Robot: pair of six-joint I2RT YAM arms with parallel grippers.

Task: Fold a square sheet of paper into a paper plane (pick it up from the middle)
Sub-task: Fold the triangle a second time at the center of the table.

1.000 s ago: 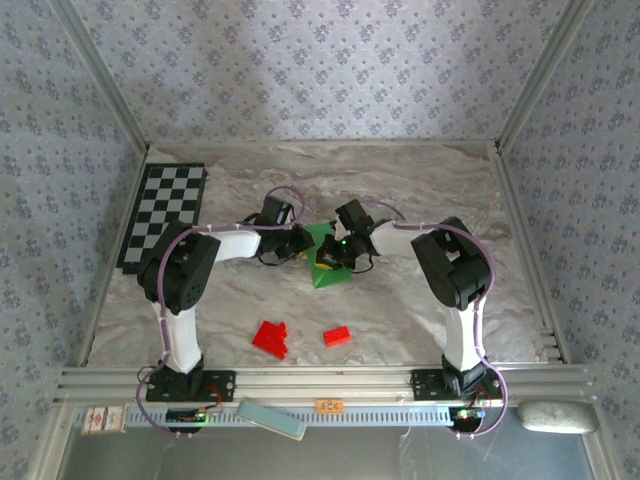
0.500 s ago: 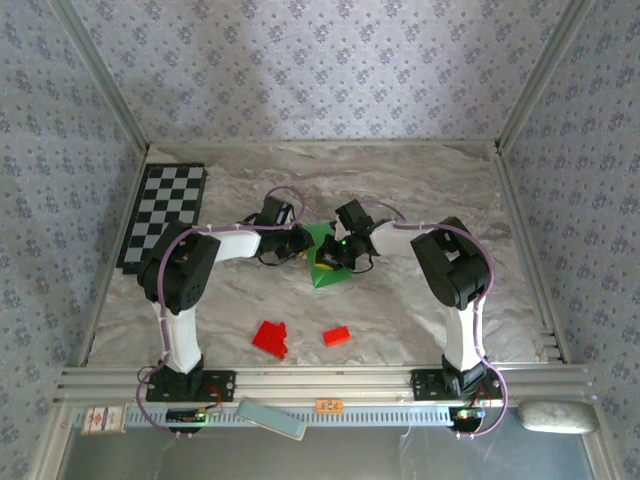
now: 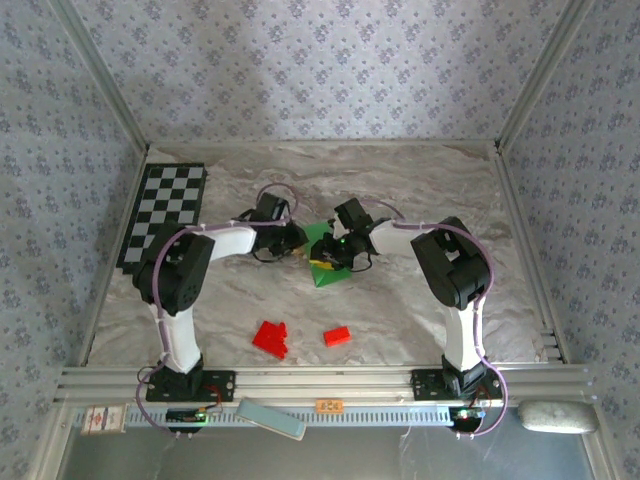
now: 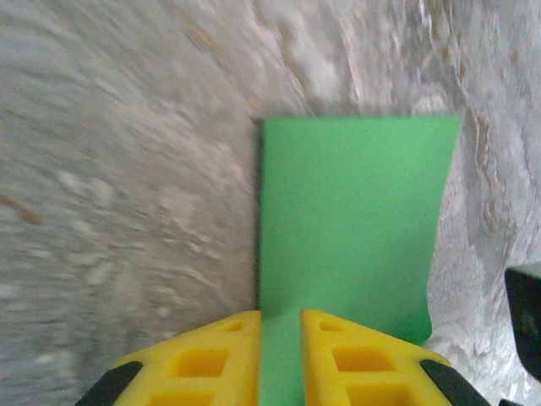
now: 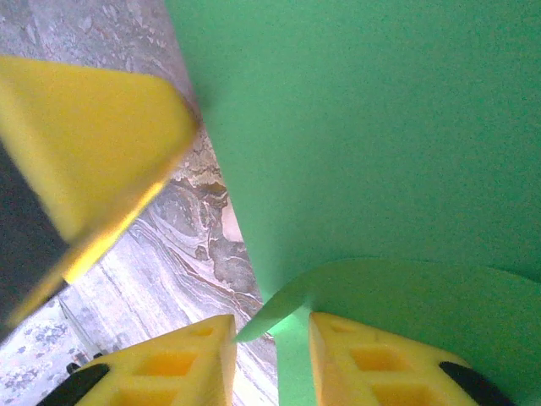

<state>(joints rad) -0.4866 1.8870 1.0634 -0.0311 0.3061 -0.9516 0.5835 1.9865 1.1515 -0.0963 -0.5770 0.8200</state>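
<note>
The square sheet of paper (image 4: 351, 220) stretches ahead of my left gripper (image 4: 281, 317), whose fingers stand apart over the sheet's edge. It also enters my right gripper (image 5: 272, 326); I cannot tell whether that one clamps it.

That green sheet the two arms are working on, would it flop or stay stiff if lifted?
Probably floppy: the square sheet of paper already curls beside the right gripper. Likely very light, so a nudge may slide it over the table. It looks thin enough to crease or crumple easily.
</note>
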